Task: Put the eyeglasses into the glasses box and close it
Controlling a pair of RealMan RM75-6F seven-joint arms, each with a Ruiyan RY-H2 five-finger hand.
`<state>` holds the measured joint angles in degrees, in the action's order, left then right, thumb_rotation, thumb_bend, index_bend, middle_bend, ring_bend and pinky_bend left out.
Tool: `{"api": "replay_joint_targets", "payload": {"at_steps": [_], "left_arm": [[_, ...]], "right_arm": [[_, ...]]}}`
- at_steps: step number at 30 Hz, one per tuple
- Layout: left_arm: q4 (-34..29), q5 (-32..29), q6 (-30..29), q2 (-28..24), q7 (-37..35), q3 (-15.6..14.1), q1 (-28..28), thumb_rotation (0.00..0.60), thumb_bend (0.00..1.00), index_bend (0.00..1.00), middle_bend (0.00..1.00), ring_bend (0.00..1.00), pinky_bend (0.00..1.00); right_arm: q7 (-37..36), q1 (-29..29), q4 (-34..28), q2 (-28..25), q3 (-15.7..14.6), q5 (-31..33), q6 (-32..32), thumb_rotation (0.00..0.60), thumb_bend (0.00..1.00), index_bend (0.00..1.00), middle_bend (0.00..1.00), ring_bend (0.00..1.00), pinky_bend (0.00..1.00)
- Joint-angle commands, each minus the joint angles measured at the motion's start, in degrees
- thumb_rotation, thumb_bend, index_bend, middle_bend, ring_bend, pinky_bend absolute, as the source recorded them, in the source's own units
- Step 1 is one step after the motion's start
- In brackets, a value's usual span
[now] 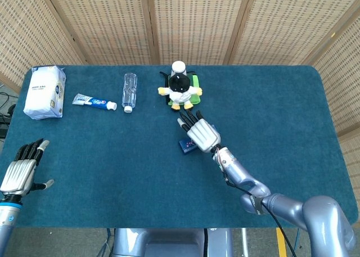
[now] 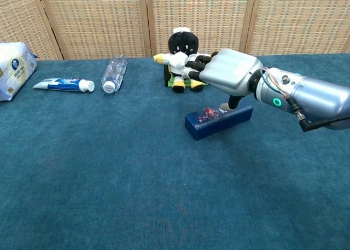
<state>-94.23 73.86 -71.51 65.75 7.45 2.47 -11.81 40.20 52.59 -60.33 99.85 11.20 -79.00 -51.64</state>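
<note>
Staged test bench in a lab or studio: a table (image 1: 281,99) under teal carpet-like cloth, woven wicker screens (image 1: 191,21) close behind it, assorted household props laid out.

Glasses box (image 2: 217,120), dark blue, long and narrow, small red print on lid, lid shut, lying flat mid-counter, just in front of plush toy; eyeglasses not visible.

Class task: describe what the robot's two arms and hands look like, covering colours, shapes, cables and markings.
The right hand has a silver metallic back plate and black fingers; its arm is smooth silver with a green ring light and thin cables near the wrist. The left hand looks alike: ridged silver back, black fingers with pale tips, and a blue wrist band.
</note>
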Motion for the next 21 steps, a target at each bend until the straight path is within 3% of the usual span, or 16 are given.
{"api": "replay_joint_targets", "payload": {"at_steps": [1, 5, 10, 16, 21], "left_arm": [[0.0, -0.1, 0.1, 0.1, 0.1, 0.0, 0.0, 0.600, 0.03, 0.00, 0.00, 0.00, 0.00], [0.2, -0.3, 0.4, 0.2, 0.5, 0.0, -0.2, 0.600, 0.03, 0.00, 0.00, 0.00, 0.00], [0.3, -0.7, 0.6, 0.4, 0.7, 0.1, -0.3, 0.600, 0.03, 0.00, 0.00, 0.00, 0.00], [0.2, -0.8, 0.6, 0.4, 0.8, 0.1, -0.3, 0.600, 0.03, 0.00, 0.00, 0.00, 0.00], [0.3, -0.9, 0.6, 0.4, 0.7, 0.2, -0.4, 0.600, 0.03, 0.00, 0.00, 0.00, 0.00]], "right_arm": [[-0.6, -0.1, -1.9, -1.2, 0.4, 0.0, -0.9, 0.600, 0.32, 0.04, 0.00, 0.00, 0.20], [1.7, -0.1, -7.8, -5.8, 0.5, 4.0, 3.6, 0.600, 0.30, 0.00, 0.00, 0.00, 0.11], [4.6, 1.5, -16.3, -12.9, -0.3, 15.5, 15.4, 0.600, 0.26, 0.00, 0.00, 0.00, 0.07], [5.4, 3.8, -14.1, -12.7, -3.8, 19.6, 19.3, 0.600, 0.35, 0.00, 0.00, 0.00, 0.06], [4.2, 4.8, -11.0, -10.4, -4.9, 20.1, 18.7, 0.600, 0.37, 0.00, 0.00, 0.00, 0.06]]}}
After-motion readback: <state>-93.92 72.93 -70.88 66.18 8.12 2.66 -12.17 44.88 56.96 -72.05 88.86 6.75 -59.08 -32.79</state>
